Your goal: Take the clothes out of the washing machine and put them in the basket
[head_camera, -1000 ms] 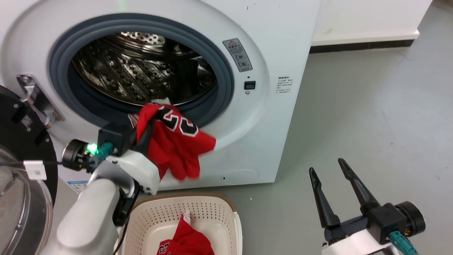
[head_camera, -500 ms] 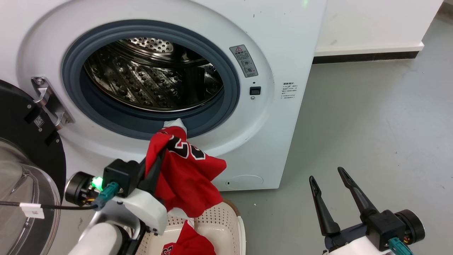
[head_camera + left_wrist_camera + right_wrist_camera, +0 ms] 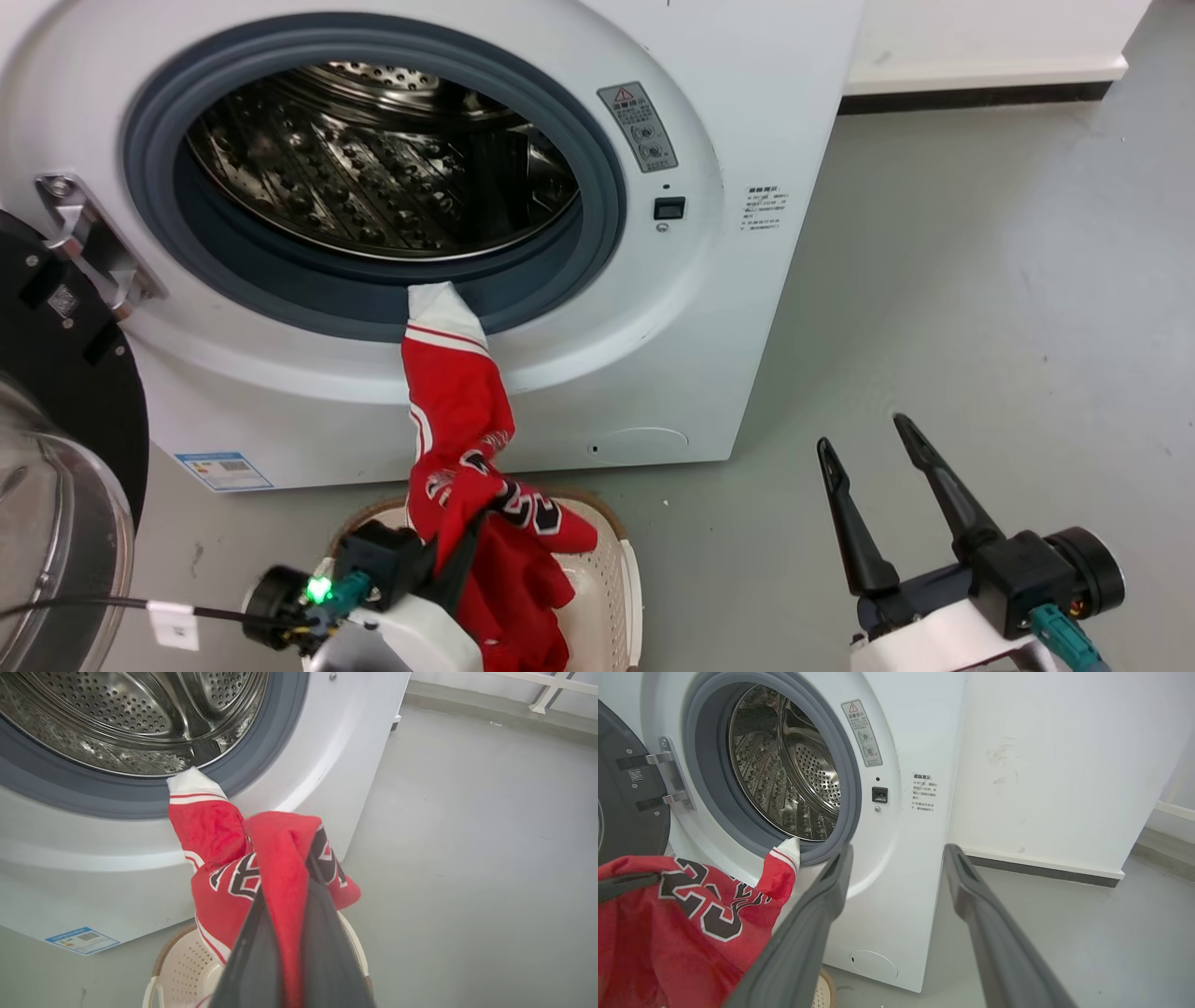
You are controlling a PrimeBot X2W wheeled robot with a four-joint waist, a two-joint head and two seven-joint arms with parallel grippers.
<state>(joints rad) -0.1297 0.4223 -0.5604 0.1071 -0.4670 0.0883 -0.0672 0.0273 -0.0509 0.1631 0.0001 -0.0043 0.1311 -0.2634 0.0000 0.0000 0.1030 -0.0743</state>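
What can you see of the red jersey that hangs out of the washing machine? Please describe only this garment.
The red jersey looks like soft, thin cloth with a black, white-edged number 23 and white striped trim. It is stretched long. Its white end rests on the grey rubber rim of the washing machine, the middle hangs down the white front, and the bunched lower part reaches into the basket. The left gripper is shut on a fold near the number.
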